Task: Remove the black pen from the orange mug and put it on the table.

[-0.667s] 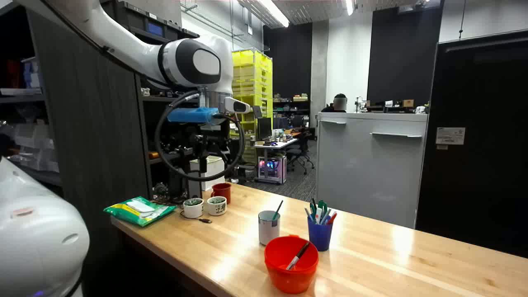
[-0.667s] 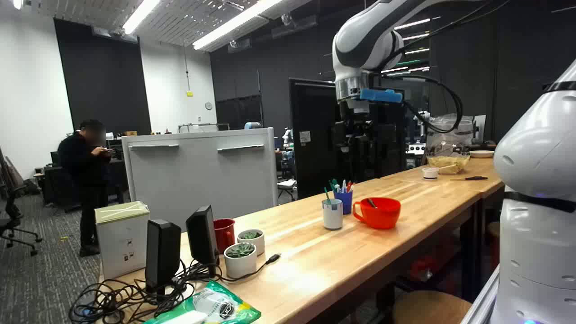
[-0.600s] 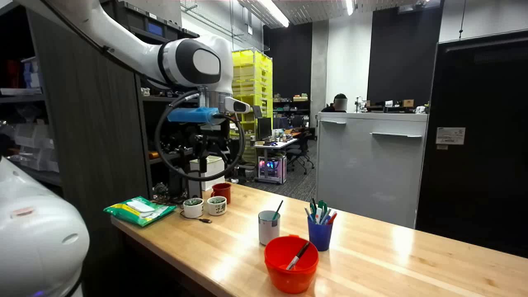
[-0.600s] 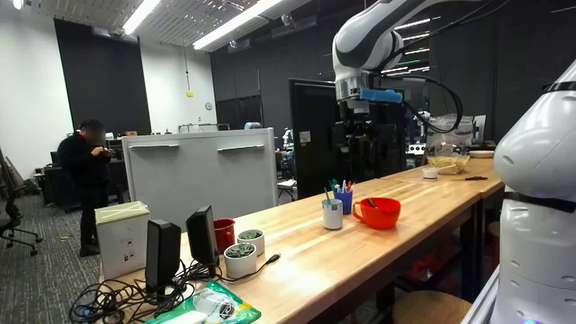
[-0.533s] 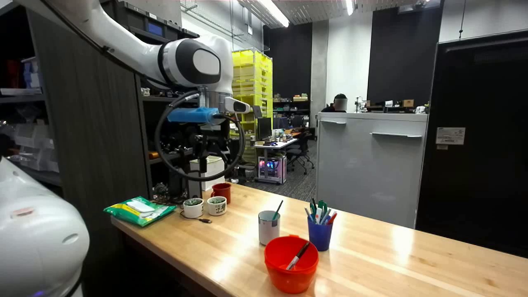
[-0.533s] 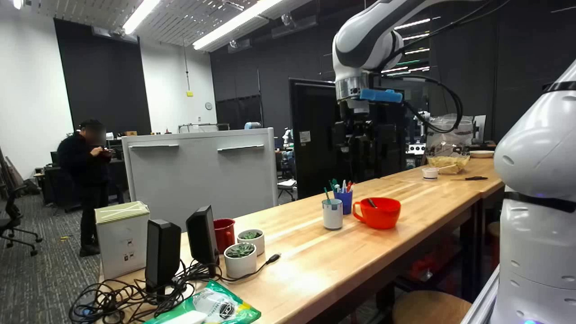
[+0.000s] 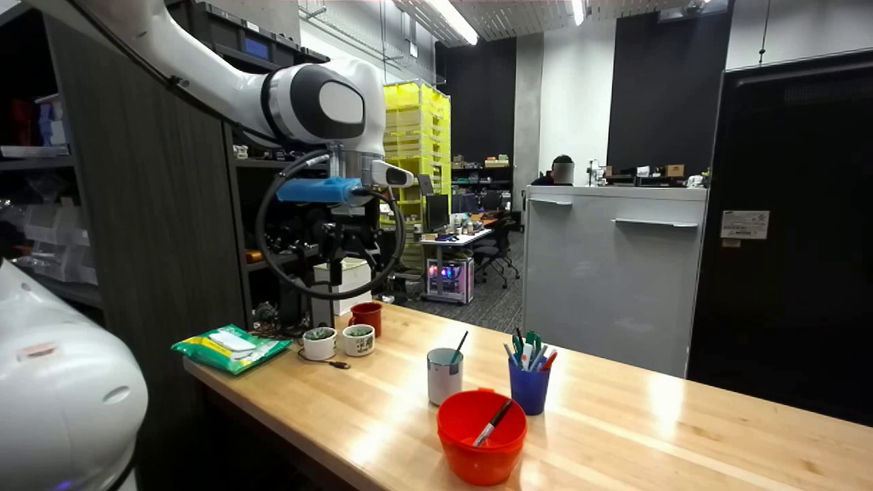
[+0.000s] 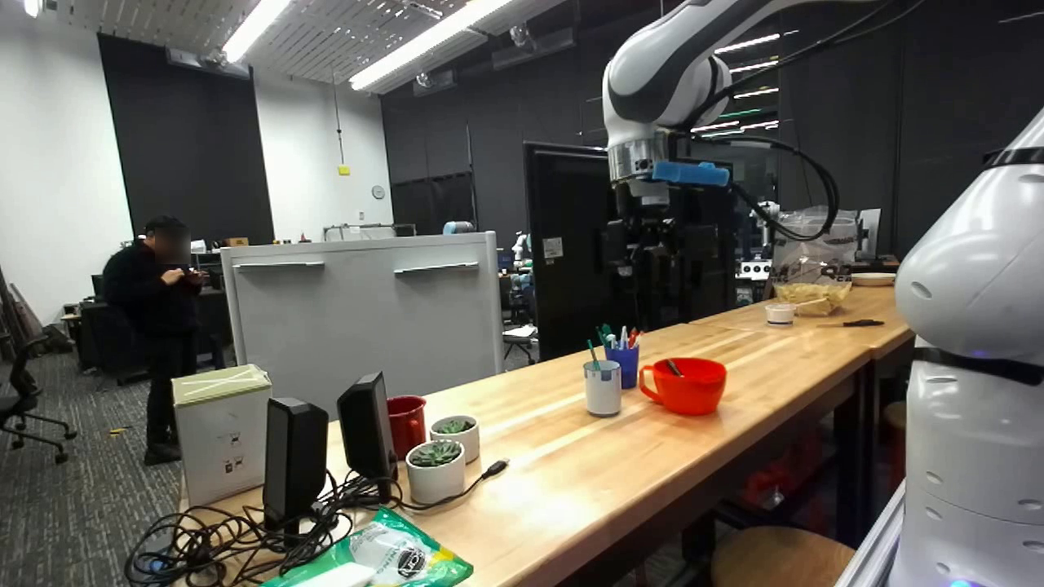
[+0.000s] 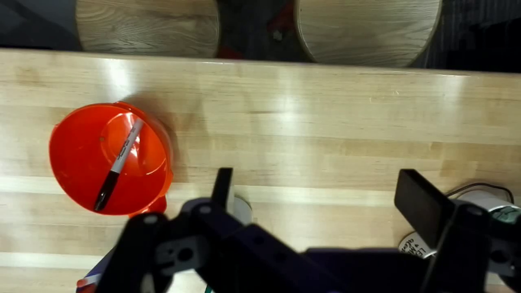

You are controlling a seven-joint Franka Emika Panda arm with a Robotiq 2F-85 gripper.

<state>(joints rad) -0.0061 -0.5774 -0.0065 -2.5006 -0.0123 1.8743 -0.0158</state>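
Black-capped marker pen lay slantwise inside the red-orange mug, foremost of the cups in an exterior view. White-grey cup and blue pen cup stood just beyond. Farther off, gripper hung above the wooden table, jaws wide apart.

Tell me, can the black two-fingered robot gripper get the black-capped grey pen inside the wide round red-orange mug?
Probably yes: the gripper is open, and nothing covers the pen from above. The gripper must move over and down, though, and the wall of the mug might crowd it.
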